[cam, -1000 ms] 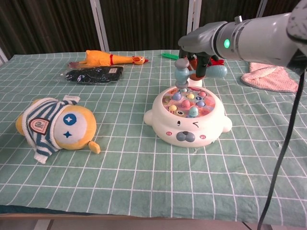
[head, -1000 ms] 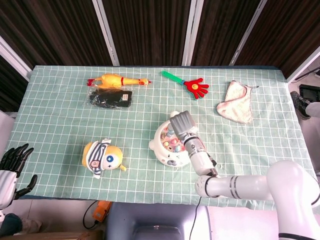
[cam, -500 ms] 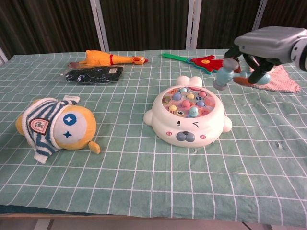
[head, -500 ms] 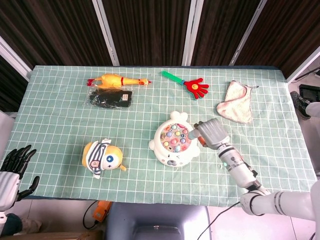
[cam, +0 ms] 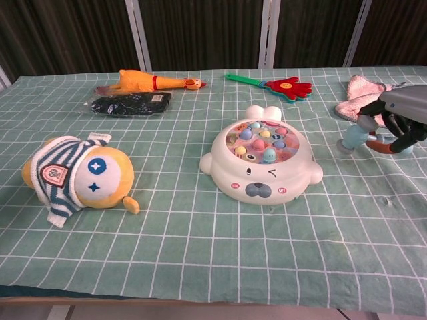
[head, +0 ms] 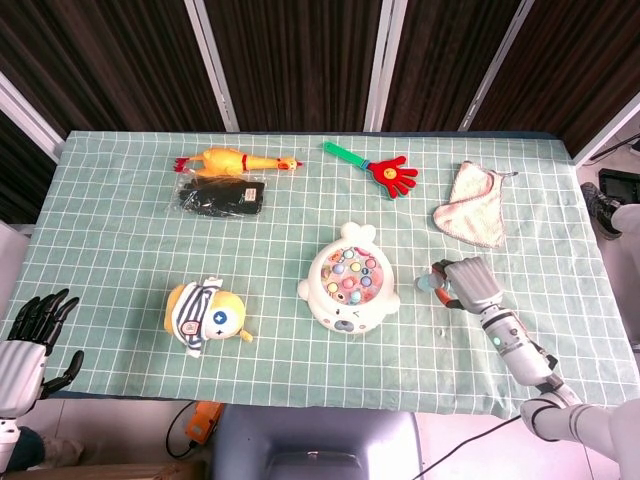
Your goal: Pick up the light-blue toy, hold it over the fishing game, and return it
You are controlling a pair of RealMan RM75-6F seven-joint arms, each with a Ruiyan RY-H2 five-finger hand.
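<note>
While the right hand [head: 470, 283] grips the small light-blue plastic toy [cam: 351, 140] low at the green checked desk [head: 120, 250], perhaps touching it, the white round fishing game [head: 347, 291] lies well apart; the left hand [head: 28, 335] hangs spread over the desk's left front corner.

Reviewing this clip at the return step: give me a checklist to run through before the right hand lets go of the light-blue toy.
1. Right hand holds the light-blue toy: ok.
2. Toy is away from the fishing game, on the side nearer the robot's right: ok.
3. Toy's end is down at the tablecloth: cannot tell if it touches.
4. Cloth beside the toy is bare, pink towel lies apart: ok.
5. Left hand is over the table's left front corner, holding nothing: ok.
</note>
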